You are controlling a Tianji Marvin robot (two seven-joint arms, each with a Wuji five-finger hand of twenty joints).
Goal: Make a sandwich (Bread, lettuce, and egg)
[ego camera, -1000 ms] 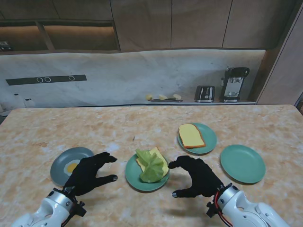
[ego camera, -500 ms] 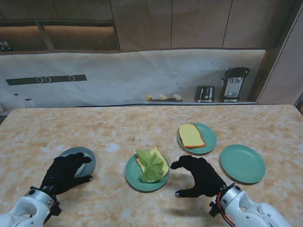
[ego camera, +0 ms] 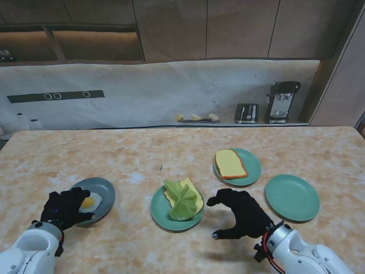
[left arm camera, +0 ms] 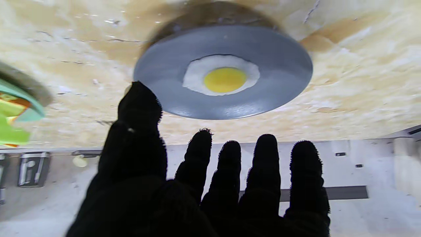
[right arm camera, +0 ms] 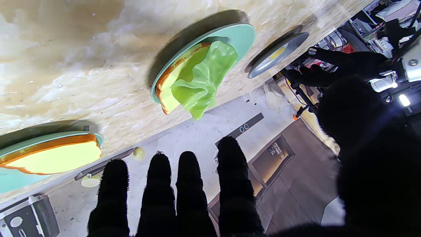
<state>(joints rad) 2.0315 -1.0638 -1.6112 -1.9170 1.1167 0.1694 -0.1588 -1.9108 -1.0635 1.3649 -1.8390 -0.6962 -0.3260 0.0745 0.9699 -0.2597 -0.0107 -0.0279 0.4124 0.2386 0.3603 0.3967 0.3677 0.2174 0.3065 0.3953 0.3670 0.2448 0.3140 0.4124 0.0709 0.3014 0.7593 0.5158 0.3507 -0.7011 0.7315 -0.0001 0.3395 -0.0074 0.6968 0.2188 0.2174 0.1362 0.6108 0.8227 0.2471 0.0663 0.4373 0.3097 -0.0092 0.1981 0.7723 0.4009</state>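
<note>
Fingers of my left hand [ego camera: 67, 206] hang spread and empty at the gray plate [ego camera: 91, 200]'s near-left rim; right hand [ego camera: 242, 212] idles open beside the lettuce [ego camera: 183, 198]. From the left wrist, the fried egg [left arm camera: 221, 79] lies just beyond my fingertips [left arm camera: 202, 140]: I'd slide thumb under its edge. Right-wrist view shows lettuce-topped bread [right arm camera: 171, 89] waiting ahead of spread fingers.

black gloved fingers [left arm camera: 266, 154], white arms [ego camera: 25, 254]

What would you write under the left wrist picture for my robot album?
Open left robot hand reaching toward the fried egg on its grey plate.
</note>
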